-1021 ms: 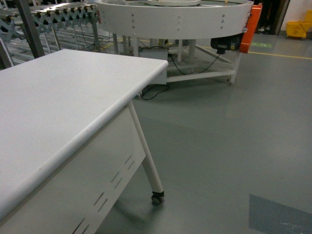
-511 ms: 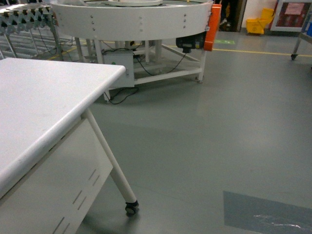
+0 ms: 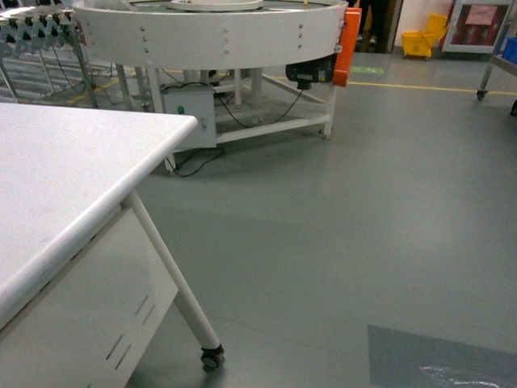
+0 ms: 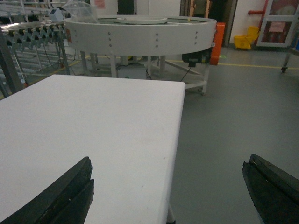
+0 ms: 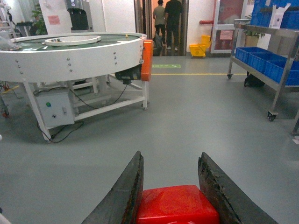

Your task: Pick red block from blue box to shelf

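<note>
Item 1: small glossy red plastic block (image 5: 177, 204), seen only in the right wrist view, at 6 o'clock in that frame. It sits clamped between the two dark fingers of the right gripper (image 5: 171, 193), one finger touching each side; its lower part is cut off by the frame edge, and its stud cannot be made out.

Item 2: left gripper (image 4: 170, 191), spread wide and holding nothing. One dark finger shows at 7 o'clock of the left wrist view, the other at 4 o'clock, well apart. The 7 o'clock finger hangs over the table top, the 4 o'clock one over the floor.

Item 3: white smooth-topped rectangular table (image 3: 56, 170), at 9 o'clock in the head view. A slanted white leg ends in a small black castor (image 3: 212, 357) at 7 o'clock. The table's side panel carries short slots.

Item 4: large white round conveyor table (image 3: 218, 32) on a white frame, at 12 o'clock in the head view, with an orange upright panel (image 3: 348, 44) at its right edge and a white control box (image 3: 188, 117) beneath, black cables trailing to the floor.

Item 5: grey smooth floor (image 3: 363, 210), with a yellow line at 1 o'clock.

Item 6: metal wheeled rack holding dark blue crates (image 5: 266, 58), at 3 o'clock in the right wrist view.

Item 7: yellow mop bucket (image 5: 197, 49) near a doorway at 12 o'clock, where two people (image 5: 168, 18) stand.
</note>
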Robot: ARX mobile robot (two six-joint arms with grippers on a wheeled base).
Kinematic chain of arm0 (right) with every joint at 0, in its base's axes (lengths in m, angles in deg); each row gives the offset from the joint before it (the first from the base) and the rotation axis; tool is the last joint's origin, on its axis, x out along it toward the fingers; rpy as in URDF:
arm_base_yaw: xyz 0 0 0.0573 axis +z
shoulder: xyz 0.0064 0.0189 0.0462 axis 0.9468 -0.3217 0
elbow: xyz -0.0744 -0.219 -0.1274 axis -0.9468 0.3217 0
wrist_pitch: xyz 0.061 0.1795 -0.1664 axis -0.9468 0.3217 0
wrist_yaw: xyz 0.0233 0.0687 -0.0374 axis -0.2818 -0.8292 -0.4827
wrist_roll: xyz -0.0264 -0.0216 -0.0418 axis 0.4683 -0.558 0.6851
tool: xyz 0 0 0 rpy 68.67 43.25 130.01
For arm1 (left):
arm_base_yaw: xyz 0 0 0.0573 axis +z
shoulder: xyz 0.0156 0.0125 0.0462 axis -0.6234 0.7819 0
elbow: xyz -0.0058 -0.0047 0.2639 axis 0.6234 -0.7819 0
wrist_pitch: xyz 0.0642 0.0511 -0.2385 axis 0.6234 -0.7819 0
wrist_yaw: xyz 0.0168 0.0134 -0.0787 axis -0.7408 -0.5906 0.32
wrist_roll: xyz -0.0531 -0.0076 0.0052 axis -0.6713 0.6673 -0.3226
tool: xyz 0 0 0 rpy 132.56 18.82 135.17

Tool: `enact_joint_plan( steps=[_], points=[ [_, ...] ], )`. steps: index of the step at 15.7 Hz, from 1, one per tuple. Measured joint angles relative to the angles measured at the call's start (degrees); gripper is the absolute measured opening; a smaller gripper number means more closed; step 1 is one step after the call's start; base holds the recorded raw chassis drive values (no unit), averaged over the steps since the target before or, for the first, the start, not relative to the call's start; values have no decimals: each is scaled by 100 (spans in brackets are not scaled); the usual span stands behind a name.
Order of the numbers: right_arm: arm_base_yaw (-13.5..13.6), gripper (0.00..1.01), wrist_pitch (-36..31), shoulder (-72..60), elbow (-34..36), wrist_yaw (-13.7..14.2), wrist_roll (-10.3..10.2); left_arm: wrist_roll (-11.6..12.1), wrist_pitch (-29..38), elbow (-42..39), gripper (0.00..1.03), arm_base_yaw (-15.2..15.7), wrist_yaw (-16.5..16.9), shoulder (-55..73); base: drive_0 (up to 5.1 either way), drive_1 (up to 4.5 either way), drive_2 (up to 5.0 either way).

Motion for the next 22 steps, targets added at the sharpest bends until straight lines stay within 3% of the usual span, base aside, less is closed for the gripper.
enact_joint_plan(
  steps=[2,15,22],
  points=[
    [0,28,15,-7,0,-2,0,0,4,0,98,0,11,0,-133,293,-558],
    [0,28,0,2,0,0,0,2,0,0,98,0,13,0,-140,-140,-140],
    [0,28,-2,2,0,15,0,2,9,0,98,-11,20,0,9,370,-352]
  ],
)
